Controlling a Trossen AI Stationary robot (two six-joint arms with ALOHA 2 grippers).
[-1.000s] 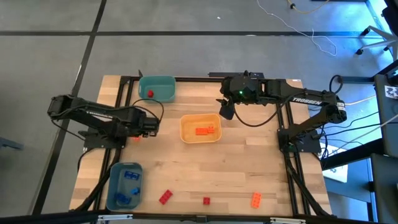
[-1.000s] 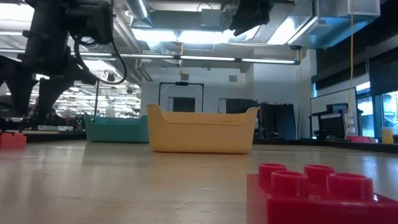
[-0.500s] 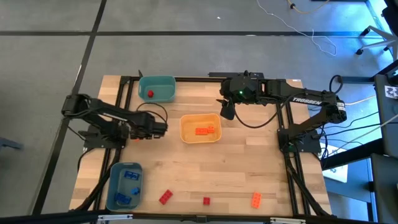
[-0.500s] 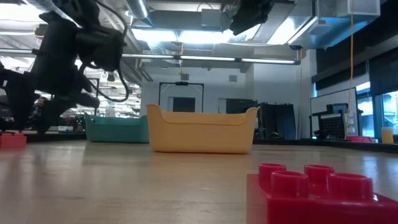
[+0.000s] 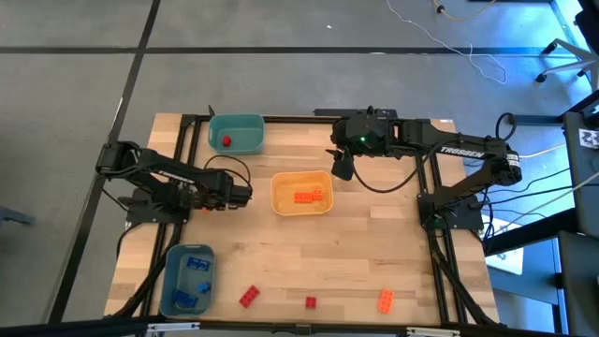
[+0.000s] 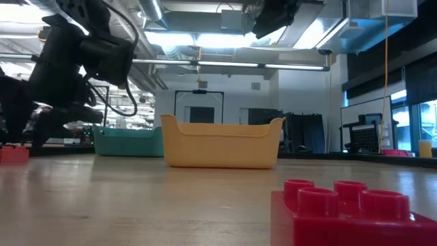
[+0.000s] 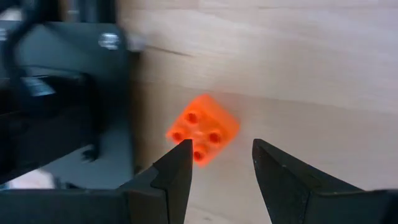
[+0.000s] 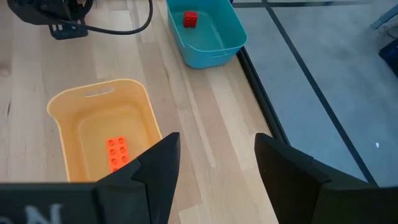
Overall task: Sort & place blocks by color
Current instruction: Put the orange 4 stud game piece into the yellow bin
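the left gripper (image 7: 219, 163) hangs with jaws open and empty over a small orange block (image 7: 202, 129) on the table (image 5: 374, 253), at about nine o'clock from the yellow bin (image 5: 301, 194); contact seems unlikely. the right gripper (image 8: 214, 158), jaws open and empty, waits at the bin's one o'clock. red blocks (image 5: 249, 297) lie at six o'clock.
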